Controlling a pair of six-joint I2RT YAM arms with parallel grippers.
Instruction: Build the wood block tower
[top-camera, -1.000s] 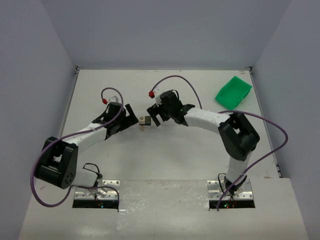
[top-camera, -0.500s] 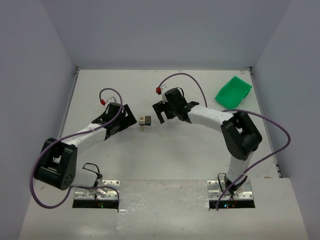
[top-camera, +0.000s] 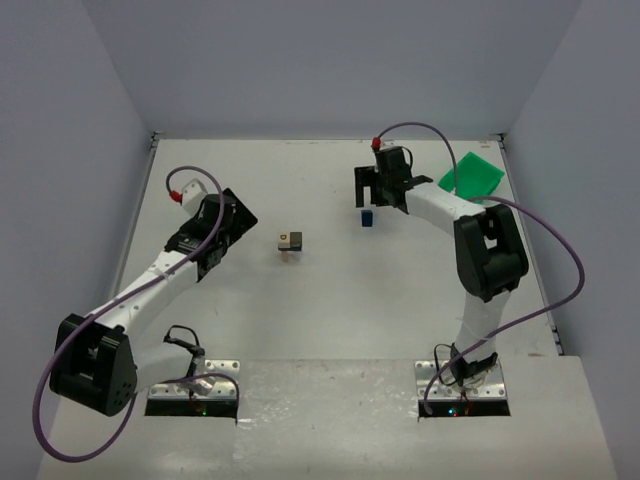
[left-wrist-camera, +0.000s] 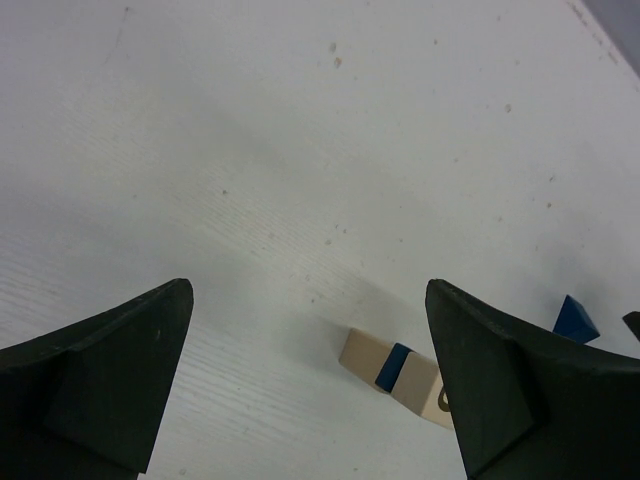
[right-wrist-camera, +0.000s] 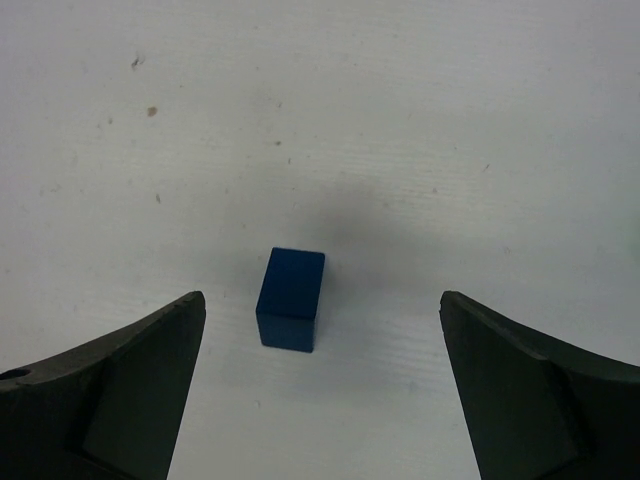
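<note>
- White table (top-camera: 330, 300), pale walls all round, both my arms out over it.
- My left claw (left-wrist-camera: 305, 290) is spread wide and holding nothing, well short of the wood block tower (left-wrist-camera: 395, 370).
- The tower sits mid-table: tiny, tan wood with a dark blue piece against it.
- My right claw (right-wrist-camera: 322, 296) gapes wide too, with a loose blue block (right-wrist-camera: 291, 298) standing between the fingers, untouched.
- The green bin (top-camera: 468, 180) is in the far right corner.

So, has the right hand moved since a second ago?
Yes. The right hand has swung away from the wood block tower, rightward and farther back toward the green bin, and is now open near a loose blue block.
</note>
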